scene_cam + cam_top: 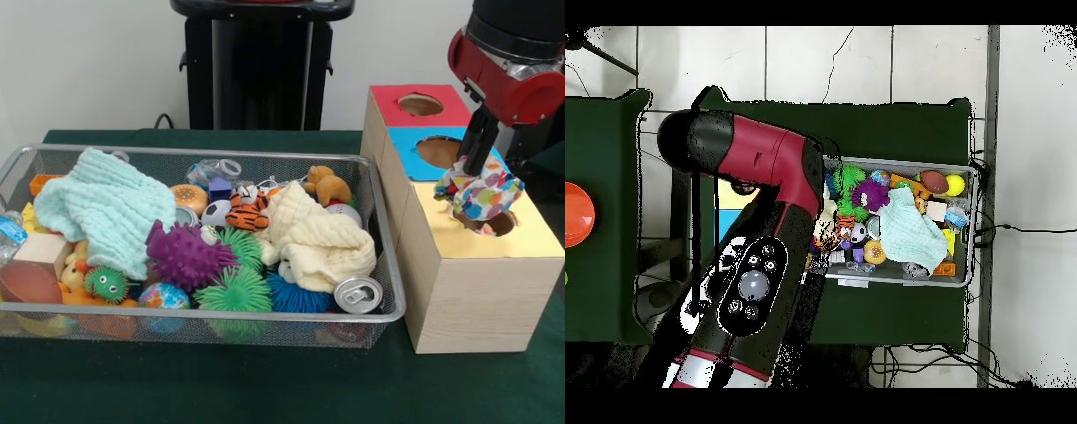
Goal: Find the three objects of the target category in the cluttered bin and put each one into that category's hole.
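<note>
Front view: gripper [474, 173] hanging from the red and black arm [512, 62] over the wooden box [468, 265], fingers closed on a multicoloured patterned cloth [481, 193]. Cloth bunched directly above the hole in the yellow top panel [494, 238], lower edge at or just inside that hole; exact contact hard to tell. Behind the yellow panel, a blue panel [424, 146] with its own hole, then a red panel [419, 104] with a third. Just beside the box, a wire mesh bin [388, 291] packed with clutter: mint green cloth [101, 208], cream yellow cloth [318, 238], purple spiky ball [185, 256], green spiky balls [234, 287], toy tiger [247, 215], brown plush toy [328, 185], drinks can [358, 294] lying at the near corner. All on a dark green table cover [265, 380]; white wall and a black stand [256, 62] behind.

Overhead view: arm [755, 230] covering most of the box, with only a strip of yellow and blue panel showing beside it; gripper hidden beneath. Bin [965, 270] beside the arm on the green cover, mint green cloth [905, 225] near its middle. Tiled floor [865, 60] around, cables trailing, an orange round object [575, 213] at the edge.
</note>
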`<state>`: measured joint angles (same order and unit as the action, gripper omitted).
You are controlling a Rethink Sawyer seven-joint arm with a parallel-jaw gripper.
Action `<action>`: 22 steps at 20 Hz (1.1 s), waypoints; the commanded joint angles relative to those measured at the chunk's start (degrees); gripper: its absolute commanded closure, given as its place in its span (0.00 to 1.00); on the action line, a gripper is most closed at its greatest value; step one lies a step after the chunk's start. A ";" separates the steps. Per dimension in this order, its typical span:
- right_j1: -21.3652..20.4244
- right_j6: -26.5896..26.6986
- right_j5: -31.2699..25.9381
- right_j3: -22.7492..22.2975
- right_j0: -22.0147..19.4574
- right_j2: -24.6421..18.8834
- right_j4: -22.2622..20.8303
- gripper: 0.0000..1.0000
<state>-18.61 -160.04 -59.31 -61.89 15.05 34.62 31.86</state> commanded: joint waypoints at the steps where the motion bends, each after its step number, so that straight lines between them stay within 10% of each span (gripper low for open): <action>1: 0.53 -9.27 -0.31 -4.56 -2.61 -6.44 1.09 1.00; 22: 0.80 -10.24 -1.81 -3.37 -2.32 -5.59 0.36 1.00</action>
<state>-18.61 -160.04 -59.31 -61.89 13.85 34.62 31.86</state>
